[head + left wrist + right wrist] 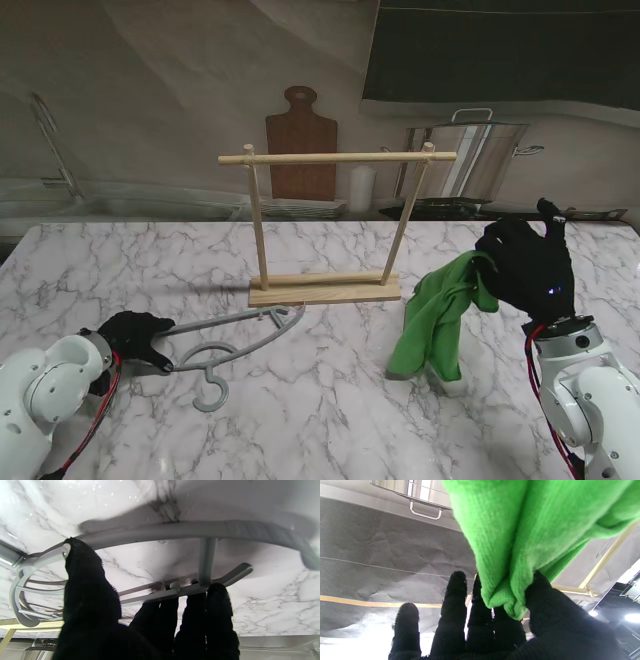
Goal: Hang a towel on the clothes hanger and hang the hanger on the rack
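The grey clothes hanger lies flat on the marble table, its hook pointing toward me. My left hand in a black glove is part open around the hanger's left end. In the left wrist view the thumb crosses the hanger's curved arm and the fingertips are at the thin crossbar. My right hand is raised at the right, pinching the green towel by one end. The towel hangs down and its lower end touches the table. The right wrist view shows the towel held between thumb and fingers. The wooden rack stands between the two hands, bare.
The rack's base sits mid-table, just beyond the hanger's right tip. Behind the table are a wooden cutting board, a white cup, a steel pot and a sink tap.
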You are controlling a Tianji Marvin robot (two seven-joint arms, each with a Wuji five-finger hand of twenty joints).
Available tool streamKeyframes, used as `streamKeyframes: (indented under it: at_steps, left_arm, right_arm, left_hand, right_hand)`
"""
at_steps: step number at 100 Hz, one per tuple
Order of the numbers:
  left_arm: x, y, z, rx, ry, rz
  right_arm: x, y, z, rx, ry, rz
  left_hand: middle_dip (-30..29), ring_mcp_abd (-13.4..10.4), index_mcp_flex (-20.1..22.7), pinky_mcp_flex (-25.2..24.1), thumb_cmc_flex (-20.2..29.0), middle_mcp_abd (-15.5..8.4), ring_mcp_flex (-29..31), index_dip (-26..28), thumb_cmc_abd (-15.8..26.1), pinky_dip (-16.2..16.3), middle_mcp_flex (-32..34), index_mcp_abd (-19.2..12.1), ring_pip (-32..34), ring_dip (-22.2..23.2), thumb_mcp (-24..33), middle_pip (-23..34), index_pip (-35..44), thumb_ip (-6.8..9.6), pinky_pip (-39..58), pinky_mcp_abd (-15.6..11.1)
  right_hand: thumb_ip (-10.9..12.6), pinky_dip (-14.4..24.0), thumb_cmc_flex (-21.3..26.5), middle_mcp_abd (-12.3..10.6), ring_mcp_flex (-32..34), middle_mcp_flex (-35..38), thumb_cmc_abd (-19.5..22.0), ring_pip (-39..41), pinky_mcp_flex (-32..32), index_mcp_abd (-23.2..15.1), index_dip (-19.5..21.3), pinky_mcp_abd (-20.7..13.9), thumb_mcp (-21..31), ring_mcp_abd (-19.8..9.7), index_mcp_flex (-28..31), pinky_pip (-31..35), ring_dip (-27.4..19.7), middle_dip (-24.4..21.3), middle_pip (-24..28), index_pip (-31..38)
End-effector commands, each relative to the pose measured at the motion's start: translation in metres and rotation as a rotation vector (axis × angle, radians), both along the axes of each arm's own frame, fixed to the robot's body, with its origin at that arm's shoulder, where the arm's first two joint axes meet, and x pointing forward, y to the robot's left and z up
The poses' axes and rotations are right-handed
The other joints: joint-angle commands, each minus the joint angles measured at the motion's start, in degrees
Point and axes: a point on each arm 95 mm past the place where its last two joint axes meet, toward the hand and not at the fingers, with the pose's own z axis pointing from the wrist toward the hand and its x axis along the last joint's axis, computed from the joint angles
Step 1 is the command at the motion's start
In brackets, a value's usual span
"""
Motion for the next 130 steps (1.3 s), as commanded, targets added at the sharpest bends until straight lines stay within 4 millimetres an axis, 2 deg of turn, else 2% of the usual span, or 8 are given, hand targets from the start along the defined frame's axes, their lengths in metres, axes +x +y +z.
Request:
streamKeyframes:
  at_steps: [1,24,40,58,79,101,118,130]
  left_arm:
    - [-0.0183,0.0044,-0.0321,0.024,0.111,0.012]
    - [-0.0188,0.0044,-0.0326,0.07,0.077,-0.006]
    - [-0.0195,0.0028,-0.034,0.086,0.028,-0.025]
    - [-0.0209,0.0005,-0.0323,0.115,-0.014,-0.05]
    - [-0.02,-0.0012,-0.0326,0.15,0.01,-0.06]
    - [-0.0207,-0.0012,-0.0335,0.179,0.008,-0.058]
    - [-0.0212,-0.0016,-0.0347,0.182,0.009,-0.064]
    - [-0.0217,-0.0017,-0.0361,0.173,0.023,-0.061]
  right_arm:
    - [-0.0008,0.0004,-0.0012,0.0,0.001,-0.005]
    - [-0.0015,0.0,-0.0017,0.005,-0.001,-0.008]
    - [-0.002,-0.0004,-0.0025,0.006,0.0,-0.011]
    - [-0.0022,-0.0013,-0.0024,0.006,0.0,-0.015]
    - [-0.0026,-0.0018,-0.0037,0.005,0.009,-0.019]
    - [-0.0023,-0.0022,-0.0044,0.005,0.013,-0.022]
    - [-0.0019,-0.002,-0.0057,0.003,0.018,-0.023]
    - [-0.0022,-0.0022,-0.0059,0.006,0.018,-0.023]
  left_hand:
    - [0.59,-1.3,3.93,-3.16,15.6,-2.0,-2.91,4.91,11.69,0.05,-1.78,-8.5,0.46,-0.58,22.04,3.36,13.4,13.67,-33.79,-1.65]
    - [-2.97,-1.67,-0.77,-6.68,9.14,-1.38,-8.77,0.08,14.7,-0.65,-11.6,-7.08,-0.85,-1.87,11.9,-0.52,6.32,13.2,-38.25,-1.85]
    - [-1.54,-0.73,-6.27,-8.26,5.76,1.41,-11.17,-1.15,10.85,1.27,-17.99,-5.36,0.34,-0.25,11.89,-0.33,6.36,13.91,-38.28,-0.6]
    - [6.91,-0.51,-12.82,-9.92,6.43,1.36,-14.08,8.67,8.99,6.3,-21.09,-7.59,3.16,6.99,12.05,2.74,10.76,14.53,-37.85,0.5]
    - [15.81,0.74,-15.79,-12.48,4.89,2.87,-17.86,5.58,8.8,11.96,-23.81,-8.55,5.62,18.35,11.92,5.62,5.18,14.06,-38.94,4.26]
    - [-1.51,1.38,-14.48,-12.64,2.64,1.66,-21.51,-2.6,11.77,3.65,-29.66,-8.89,-5.27,1.43,11.46,-4.43,2.96,12.91,-55.07,7.36]
    - [-4.27,1.19,-14.25,-11.07,2.84,0.23,-21.45,-4.15,12.18,1.24,-27.47,-8.39,-5.61,-2.0,11.59,-4.55,2.29,12.81,-60.22,6.95]
    - [-4.62,-2.12,-14.12,-9.61,3.4,-2.6,-20.18,-5.22,12.0,1.3,-24.83,-8.71,-5.6,-3.1,11.47,-4.28,1.86,12.77,-61.61,5.07]
  right_hand:
    - [-0.24,-0.66,1.97,0.33,-0.48,-0.95,4.72,-0.35,-1.22,-5.92,1.47,1.22,0.08,-0.06,1.12,-1.06,0.33,-0.13,0.42,3.83]
    - [-0.23,-0.72,2.04,0.46,-0.53,-1.06,4.72,-0.37,-1.28,-5.97,1.41,1.2,-0.03,-0.12,1.02,-1.1,0.33,-0.16,0.4,3.84]
    - [-0.2,-0.8,2.1,0.45,-0.65,-1.11,4.76,-0.44,-1.43,-5.99,1.3,1.2,-0.11,-0.08,0.99,-1.2,0.31,-0.23,0.35,3.81]
    - [-0.18,-0.91,2.14,0.36,-0.75,-1.05,4.8,-0.54,-1.57,-6.04,1.17,1.24,-0.23,-0.03,0.95,-1.38,0.26,-0.36,0.22,3.78]
    - [-0.16,-1.04,2.17,0.39,-0.66,-0.85,4.77,-0.68,-1.64,-6.1,1.01,1.25,-0.34,-0.01,0.98,-1.54,0.19,-0.43,0.14,3.76]
    - [-0.12,-1.18,2.25,0.38,-0.61,-0.74,4.77,-0.88,-1.59,-6.08,0.9,1.28,-0.39,0.05,0.97,-1.67,0.11,-0.47,0.02,3.75]
    - [-0.12,-1.23,2.23,0.45,-0.51,-0.78,4.77,-0.91,-1.58,-6.13,0.9,1.28,-0.41,-0.03,0.99,-1.68,0.11,-0.47,-0.02,3.75]
    - [-0.12,-1.26,2.22,0.36,-0.52,-0.79,4.77,-0.94,-1.57,-6.11,0.9,1.28,-0.39,0.03,0.99,-1.67,0.11,-0.46,-0.03,3.75]
